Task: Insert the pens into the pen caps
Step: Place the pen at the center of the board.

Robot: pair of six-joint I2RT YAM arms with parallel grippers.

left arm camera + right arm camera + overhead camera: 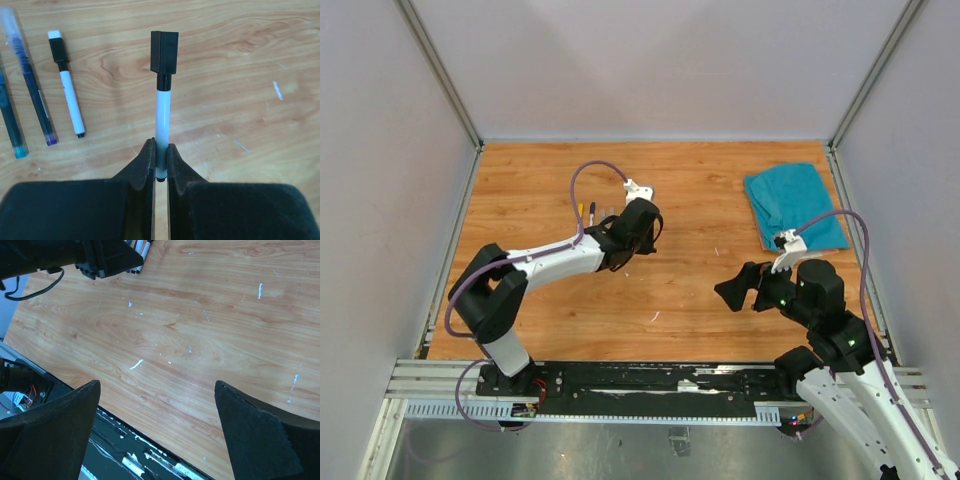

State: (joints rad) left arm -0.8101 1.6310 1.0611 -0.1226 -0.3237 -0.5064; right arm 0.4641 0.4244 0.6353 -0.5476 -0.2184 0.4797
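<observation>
L claw (160,155) clamped on white pen (162,112) near its tail, black cap (164,51) looks seated fwd of the jaws. R claw (156,390) spread wide, empty. I'd lower slow, lay it beside capped pen (67,90) left of claw, then release.

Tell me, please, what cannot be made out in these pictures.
Top view: the held pen, hidden under the left pincer.
Top view: the lying pens, too small, partly behind the left arm.
Left wrist: the teal pen, cut off by the left edge.
Right wrist: the pens there, cut off by the top edge and the left arm.
</observation>
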